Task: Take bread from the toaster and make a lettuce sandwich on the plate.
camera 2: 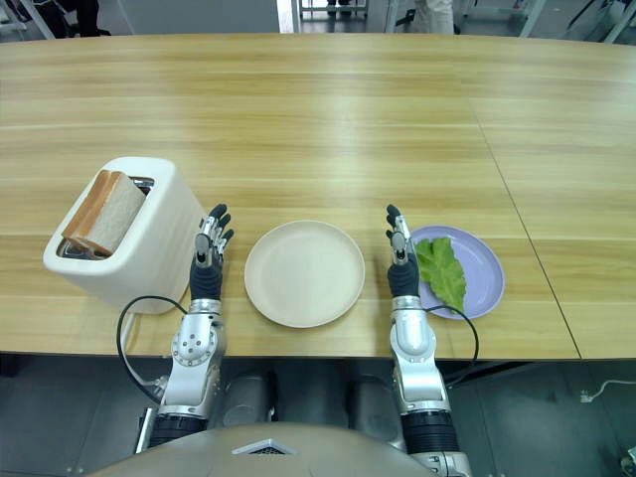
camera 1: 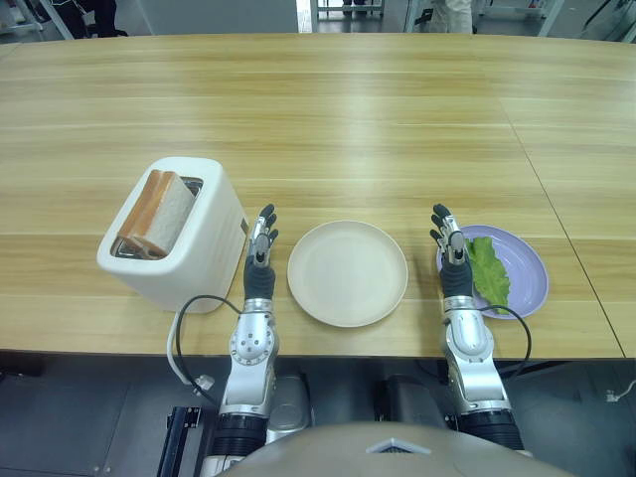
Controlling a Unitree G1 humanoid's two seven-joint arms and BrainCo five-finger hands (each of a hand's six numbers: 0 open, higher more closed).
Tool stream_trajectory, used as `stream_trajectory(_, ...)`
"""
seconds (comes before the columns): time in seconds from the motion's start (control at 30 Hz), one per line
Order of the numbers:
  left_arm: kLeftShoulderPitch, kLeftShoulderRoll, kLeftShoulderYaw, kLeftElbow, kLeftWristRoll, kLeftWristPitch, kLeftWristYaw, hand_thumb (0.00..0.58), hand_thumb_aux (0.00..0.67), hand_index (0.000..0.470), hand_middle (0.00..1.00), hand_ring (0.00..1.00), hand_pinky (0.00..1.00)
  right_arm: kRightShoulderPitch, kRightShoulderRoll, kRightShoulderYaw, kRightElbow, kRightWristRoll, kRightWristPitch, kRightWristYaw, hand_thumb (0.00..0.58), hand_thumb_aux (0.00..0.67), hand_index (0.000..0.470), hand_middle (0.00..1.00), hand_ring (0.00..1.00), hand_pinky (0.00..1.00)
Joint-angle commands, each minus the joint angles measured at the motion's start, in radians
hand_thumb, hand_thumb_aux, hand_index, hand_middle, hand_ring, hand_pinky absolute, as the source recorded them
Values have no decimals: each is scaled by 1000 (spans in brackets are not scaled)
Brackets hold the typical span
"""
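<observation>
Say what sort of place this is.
Likely a lab or meeting room staged for a kitchen task: a long wooden conference-style table with a toaster, a cream plate and lettuce on a purple plate set in a row.

**Both hands open, fingers straight**

The left hand (camera 1: 261, 238) is sitting in the lower left-centre of the frame. Its fingers are stretching straight toward the top of the picture, uncurled and grasping nothing. The right hand (camera 1: 449, 243) is mirroring it in the lower right-centre, with its fingers likewise extending upward and holding nothing. The left forearm (camera 1: 250, 363) and right forearm (camera 1: 470, 363) are rising from the bottom edge, leaning slightly toward each other as they go up. The palms seem to be turning inward, edge-on to the camera, though the view from above is making that hard to confirm.
</observation>
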Motion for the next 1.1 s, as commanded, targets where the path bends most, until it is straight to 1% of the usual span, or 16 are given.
stream_trajectory(0.03,1,-6,-1,5,-4,18,0,0,0,0,0,0,0,-6,4,-2,6,13,19,8,0,0,0,0,0,0)
stream_trajectory(0.37,3,-4,0,10,-1,19,1,0,0,0,0,0,0,-4,4,-3,8,15,23,10,0,0,0,0,0,0)
stream_trajectory(0.43,2,6,-1,-8,26,26,10,0,0,0,0,0,0,-3,4,-1,7,15,23,10,0,0,0,0,0,0)
stream_trajectory(0.67,-5,104,-26,-279,334,106,57,0,0,0,0,0,0,3,12,3,10,9,22,1,0,0,0,0,0,0)
stream_trajectory(0.77,11,118,-33,-361,421,146,66,0,0,0,0,0,0,5,15,7,13,6,22,0,0,0,0,0,0,0)
stream_trajectory(0.83,14,119,-16,-405,445,189,68,0,0,0,0,0,0,8,16,7,11,5,22,-1,0,0,0,0,0,0)
stream_trajectory(0.97,-5,159,30,-472,538,276,61,0,0,0,0,0,0,24,18,1,1,5,22,-9,0,0,0,0,0,0)
stream_trajectory(1.1,-35,234,97,-518,659,346,71,0,0,0,0,0,0,34,19,-3,-6,5,21,-15,0,0,0,0,0,0)
